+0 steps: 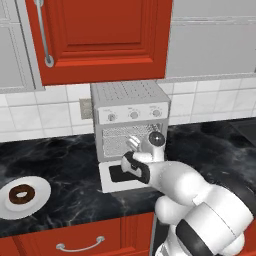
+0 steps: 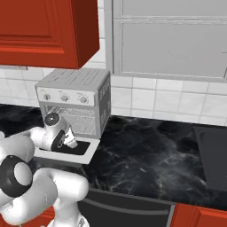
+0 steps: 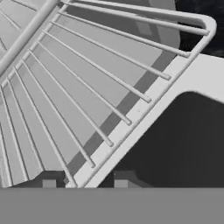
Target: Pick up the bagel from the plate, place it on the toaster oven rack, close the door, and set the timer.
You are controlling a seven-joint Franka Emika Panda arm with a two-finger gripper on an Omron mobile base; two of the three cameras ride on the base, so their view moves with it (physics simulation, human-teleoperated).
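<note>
My claw (image 3: 83,180) is half open and holds nothing at the rack (image 3: 74,87), so I should go grab the bagel (image 1: 21,193) on the plate (image 1: 42,196) gently.

The arm (image 1: 200,210) was glossy white, built of fat rounded segments like swollen capsules. Black bands marked its joints: a broad dark ring at 5 o'clock in the left base view, another at 9 o'clock in the right base view. The wrist (image 1: 156,140) ended in a white cylinder capped by a dark round disc with a small pale dot at its centre. Beside it sat the hand (image 1: 135,167), a white block with a black face. Two small dark finger tips (image 3: 49,178), squarish, each carried a lighter grey pad.
</note>
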